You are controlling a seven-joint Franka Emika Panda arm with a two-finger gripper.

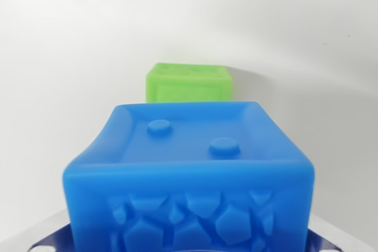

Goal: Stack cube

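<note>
A soft blue cube (189,169) fills the lower half of the wrist view, very close to the camera. Its top face has two round studs and its near face a pebbled relief. Its sides bow inward as if squeezed. Only grey and dark blue bits of my gripper (189,241) show, at the bottom left and bottom right corners on either side of the blue cube, so it looks shut on it. Beyond the blue cube, a smaller-looking green cube (189,84) rests on the white surface, just above the centre of the view.
A plain white surface (65,57) surrounds both cubes. The green cube casts a faint shadow towards the wrist view's right.
</note>
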